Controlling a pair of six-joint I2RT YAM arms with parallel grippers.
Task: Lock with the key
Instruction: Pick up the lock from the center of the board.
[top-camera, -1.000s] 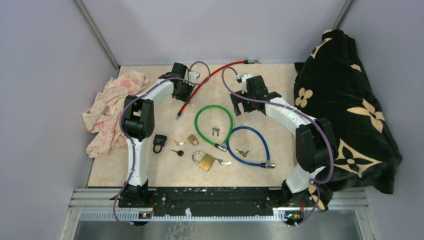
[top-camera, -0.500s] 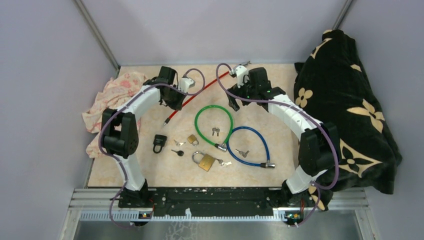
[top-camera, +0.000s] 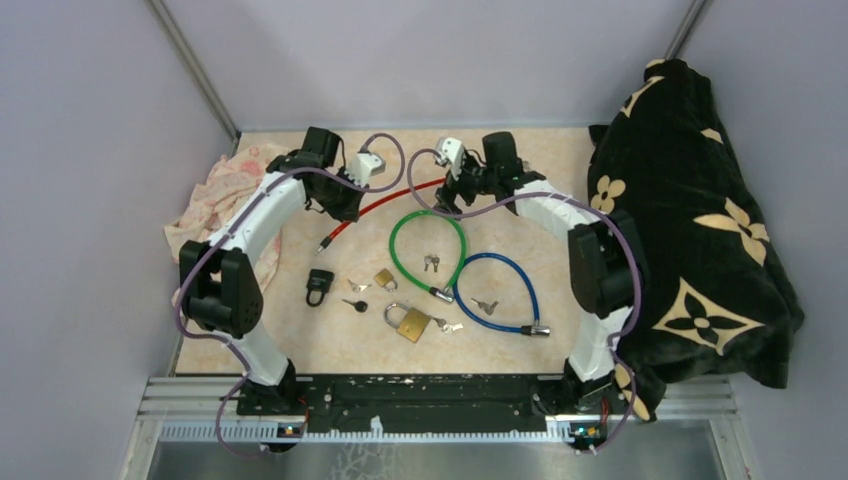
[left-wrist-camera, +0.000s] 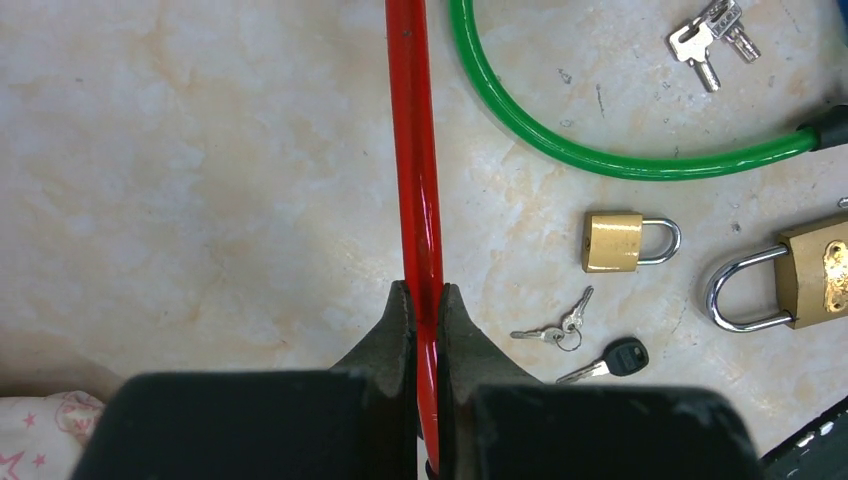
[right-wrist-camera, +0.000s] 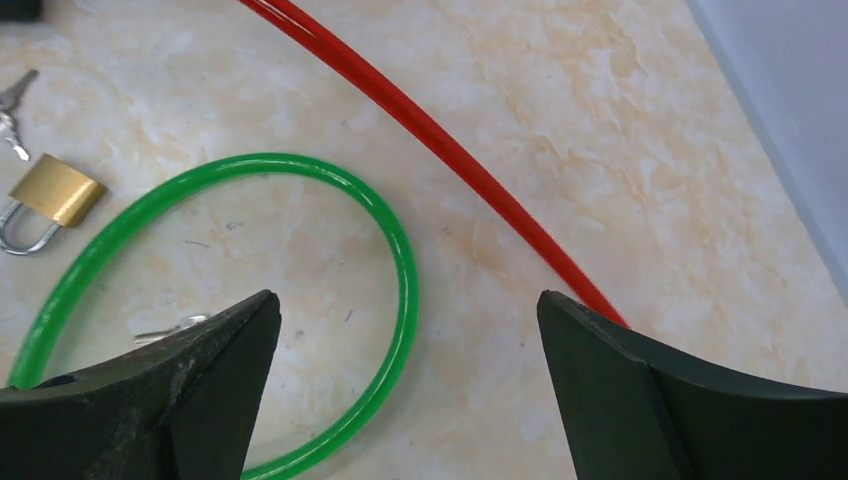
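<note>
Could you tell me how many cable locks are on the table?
3: the red cable, at the back, pinched in the left claw; the green cable, looped mid-table; the blue cable, right of it, nearer the arms.

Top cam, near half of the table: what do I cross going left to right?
In order: pink cloth → black padlock → large brass padlock → blue cable lock → black flowered blanket. The small brass padlock and loose keys are left out.

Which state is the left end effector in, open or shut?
Shut: the left end effector pinches the red cable between both fingers, seen from the left wrist.
</note>
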